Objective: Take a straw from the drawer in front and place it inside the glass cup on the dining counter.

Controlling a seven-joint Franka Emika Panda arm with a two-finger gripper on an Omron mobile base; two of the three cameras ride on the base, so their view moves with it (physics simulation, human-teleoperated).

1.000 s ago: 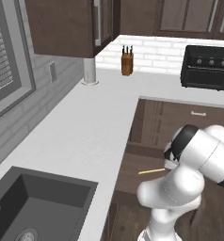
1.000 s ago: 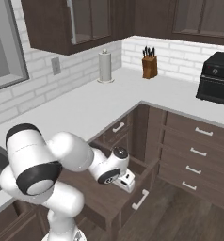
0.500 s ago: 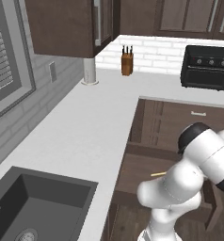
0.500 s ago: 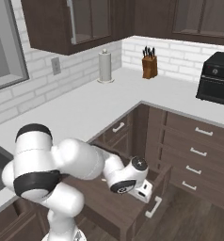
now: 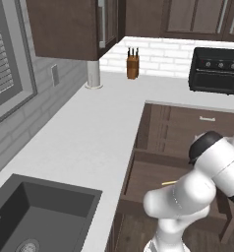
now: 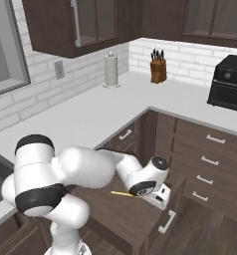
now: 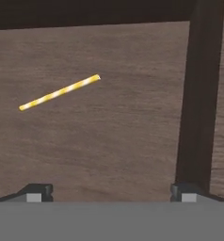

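The straw point(image 7: 60, 92) lies flat on the brown floor of the open drawer point(image 7: 109, 141), alone, touching nothing else. In the hand view it sits toward eleven o'clock from the gripper point(image 7: 109, 190), well apart from both fingertips point(image 7: 38, 192), with its long axis running from eight o'clock up to two o'clock — skewed to the line joining the two tips. The tips stand wide apart at the bottom of that view and hold nothing. A dark drawer wall point(image 7: 198, 94) rises at three o'clock, beside the right-hand tip.

In the right base view the yellow straw point(image 6: 121, 193) shows just at nine o'clock of the wrist, inside the pulled-out drawer point(image 6: 140, 219) under the white worktop point(image 6: 90, 119); the left base view shows one end of it point(image 5: 168, 183) at the arm's edge.

Judged from this, the coming reach must carry the hand forward and to its left, and roll it so the jaws close across the straw's width.

Against the earlier frames, the drawer stands further out and the hand has moved outward with it — the jaws stayed spread throughout.
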